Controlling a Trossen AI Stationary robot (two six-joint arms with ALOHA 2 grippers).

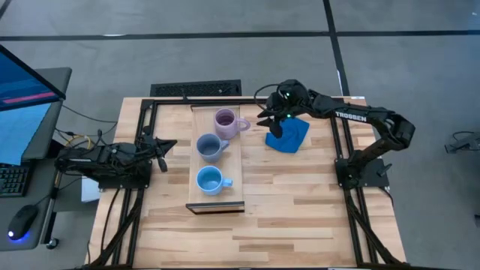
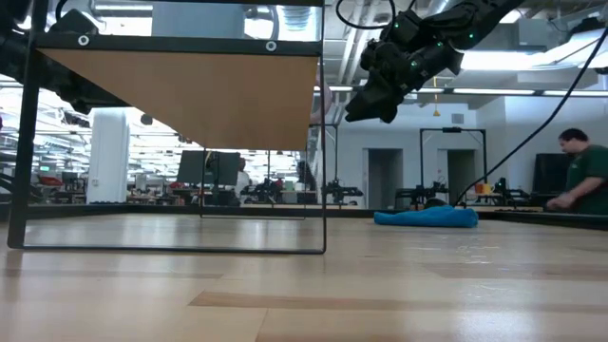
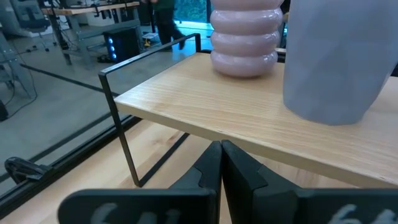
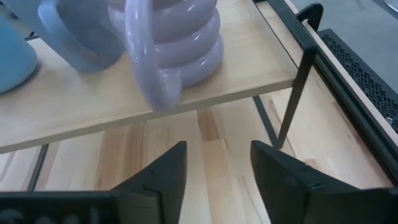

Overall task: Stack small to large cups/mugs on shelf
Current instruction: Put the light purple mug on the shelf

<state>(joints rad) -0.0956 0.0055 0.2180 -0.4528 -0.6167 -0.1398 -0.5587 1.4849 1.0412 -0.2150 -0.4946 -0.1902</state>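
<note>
Three mugs [image 1: 214, 146] stand in a row on the shelf [image 1: 238, 169]. At its 1 o'clock, the right pincer [image 1: 271, 120] hangs wide, empty; the left pincer [image 1: 166, 145], at 9 o'clock, is closed.

blue cloth [image 1: 288, 136] crumpled on the wooden tabletop [image 1: 300, 210], right of centre. monitor [image 1: 22, 112], keyboard [image 1: 11, 180] and mouse [image 1: 22, 220] on a side desk. person [image 2: 578, 171] standing in the room behind.
</note>
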